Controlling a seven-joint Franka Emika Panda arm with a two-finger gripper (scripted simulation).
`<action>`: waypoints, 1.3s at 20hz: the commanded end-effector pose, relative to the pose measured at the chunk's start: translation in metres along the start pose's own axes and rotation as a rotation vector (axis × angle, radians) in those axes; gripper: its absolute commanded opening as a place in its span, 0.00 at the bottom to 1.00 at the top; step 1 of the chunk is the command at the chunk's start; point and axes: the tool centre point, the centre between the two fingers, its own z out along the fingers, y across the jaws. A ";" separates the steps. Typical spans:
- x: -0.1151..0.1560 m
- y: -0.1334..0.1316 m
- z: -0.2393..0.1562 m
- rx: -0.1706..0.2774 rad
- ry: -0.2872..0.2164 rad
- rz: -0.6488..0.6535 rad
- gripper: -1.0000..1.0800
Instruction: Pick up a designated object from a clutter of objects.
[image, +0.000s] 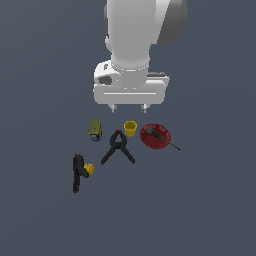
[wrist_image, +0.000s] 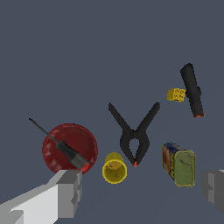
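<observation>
Exterior view shows the gripper hanging above the clutter with its jaws spread wide and nothing between them. Just below it on the grey floor stands the yellow cup, upright, beside the head of the black spring clamp. Toward the exterior view's right lies the red bowl with a dark tool resting across it. Toward the exterior view's left lies the greenish can, and nearer the camera a black tool with a small yellow block beside it.
</observation>
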 end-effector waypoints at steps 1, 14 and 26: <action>0.000 0.000 0.000 0.000 0.000 0.000 0.96; 0.002 0.019 -0.016 -0.021 0.027 -0.009 0.96; -0.007 0.012 0.035 -0.016 0.029 -0.081 0.96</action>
